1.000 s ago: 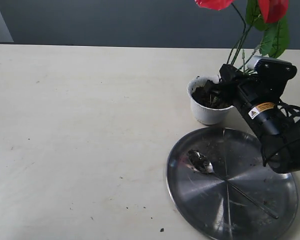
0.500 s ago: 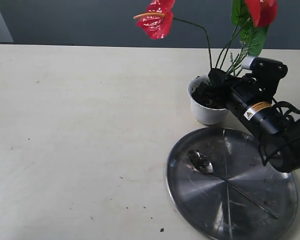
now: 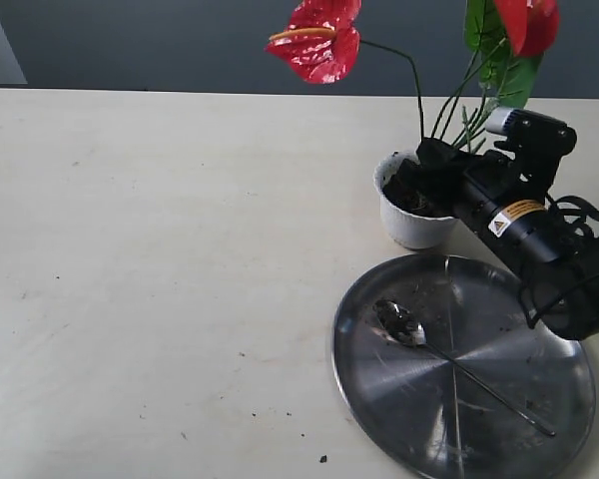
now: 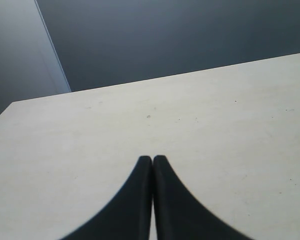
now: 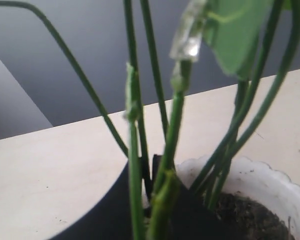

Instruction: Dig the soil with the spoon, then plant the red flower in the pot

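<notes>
The red flower (image 3: 317, 45) stands with its thin green stems (image 5: 135, 150) running down into the white scalloped pot (image 3: 411, 228). Dark soil (image 3: 411, 197) fills the pot. My right gripper (image 3: 429, 175) reaches over the pot's rim from the right, shut on the lower stems. In the right wrist view its dark fingers (image 5: 115, 210) pinch the stems beside the pot rim (image 5: 270, 175) and the soil (image 5: 250, 215). The spoon (image 3: 404, 326) lies loose on the steel plate, its bowl dirty with earth. My left gripper (image 4: 152, 160) is shut on nothing above bare table and is out of the exterior view.
A large round steel plate (image 3: 539, 369) with soil crumbs lies in front of the pot, near the table's front right. A few soil specks (image 3: 322, 459) dot the pale table (image 3: 160, 249). A dark wall runs behind the table's far edge.
The flower has swung left from leaning right to nearly upright, bringing a red bloom into view at top centre. My right gripper shifted slightly left over the pot. Spoon and plate unchanged.
</notes>
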Controlling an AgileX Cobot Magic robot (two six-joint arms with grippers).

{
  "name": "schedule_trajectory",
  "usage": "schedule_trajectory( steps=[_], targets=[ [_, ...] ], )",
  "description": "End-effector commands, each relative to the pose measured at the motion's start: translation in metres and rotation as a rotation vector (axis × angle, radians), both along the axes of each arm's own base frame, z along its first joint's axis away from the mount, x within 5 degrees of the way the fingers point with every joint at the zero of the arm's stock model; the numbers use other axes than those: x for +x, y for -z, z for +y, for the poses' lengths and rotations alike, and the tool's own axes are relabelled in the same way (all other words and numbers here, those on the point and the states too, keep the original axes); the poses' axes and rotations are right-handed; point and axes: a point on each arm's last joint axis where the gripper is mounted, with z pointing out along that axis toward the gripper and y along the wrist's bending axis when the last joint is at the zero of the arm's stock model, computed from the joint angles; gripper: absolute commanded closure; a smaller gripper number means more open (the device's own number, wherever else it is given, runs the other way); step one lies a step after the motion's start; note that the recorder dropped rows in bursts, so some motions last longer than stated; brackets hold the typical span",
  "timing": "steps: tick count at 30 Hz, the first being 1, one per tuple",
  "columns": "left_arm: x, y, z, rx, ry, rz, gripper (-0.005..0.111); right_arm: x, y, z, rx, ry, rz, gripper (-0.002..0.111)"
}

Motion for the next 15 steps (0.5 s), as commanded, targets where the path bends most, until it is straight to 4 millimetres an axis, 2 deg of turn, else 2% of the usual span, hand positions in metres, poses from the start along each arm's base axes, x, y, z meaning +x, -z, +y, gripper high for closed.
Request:
schedule_trajectory(
  steps=[1,12,15],
  targets=[
    [0.0,-0.001,0.0,-0.005,0.004,-0.004,0.105,-0.013,0.023,-0.003,-0.064,-0.009,0.264,0.108],
    [0.0,-0.001,0.0,-0.005,0.004,-0.004,0.105,-0.022,0.017,-0.007,-0.118,-0.001,0.421,0.108],
    [0.0,-0.001,0.0,-0.005,0.004,-0.004,0.105,-0.025,0.021,-0.009,-0.123,0.018,0.468,0.109]
  ],
)
